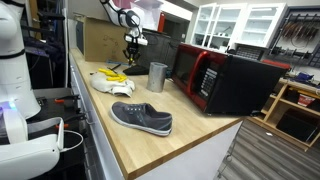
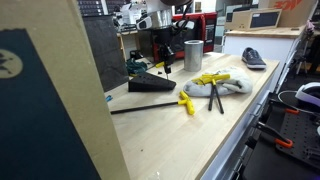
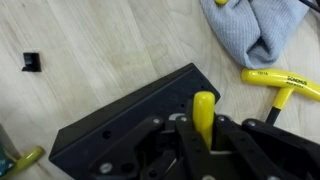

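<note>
A yellow-handled tool (image 3: 203,108), rounded at its tip, is seen in the wrist view over a black wedge-shaped block (image 3: 120,125) at the far part of the wooden bench (image 3: 110,40); whether block and tool touch cannot be told. To the right, 1 yellow T-handled key (image 3: 285,85) is laid beside a grey cloth (image 3: 250,35). Well apart, a metal cup (image 1: 157,77), a grey shoe (image 1: 141,118) and a red microwave (image 1: 225,80) are found. The gripper (image 3: 203,140) is nearly pressed together, the yellow handle pinched between its fingers.

The tool (image 3: 203,112) seemingly stands in the block (image 3: 120,125) on the counter (image 3: 90,40), cloth (image 3: 245,30) beside it, cup (image 2: 193,55) near.
</note>
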You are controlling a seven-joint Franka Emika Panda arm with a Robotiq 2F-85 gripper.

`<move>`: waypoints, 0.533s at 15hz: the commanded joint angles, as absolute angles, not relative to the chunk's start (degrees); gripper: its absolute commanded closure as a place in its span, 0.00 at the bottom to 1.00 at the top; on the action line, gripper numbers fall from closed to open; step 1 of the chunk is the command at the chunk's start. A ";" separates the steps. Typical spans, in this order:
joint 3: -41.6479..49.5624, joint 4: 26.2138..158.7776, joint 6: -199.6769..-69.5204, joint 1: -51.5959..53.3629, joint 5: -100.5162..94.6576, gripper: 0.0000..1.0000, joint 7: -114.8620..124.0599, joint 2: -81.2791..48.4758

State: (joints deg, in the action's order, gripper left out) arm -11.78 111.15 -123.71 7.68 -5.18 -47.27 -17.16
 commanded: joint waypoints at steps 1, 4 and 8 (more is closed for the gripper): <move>-12.70 107.41 -119.20 7.14 -2.95 0.98 -49.41 -18.79; -12.72 106.41 -118.43 7.32 -2.60 0.98 -49.37 -19.15; -13.01 103.96 -113.99 7.34 -2.32 0.98 -50.33 -20.64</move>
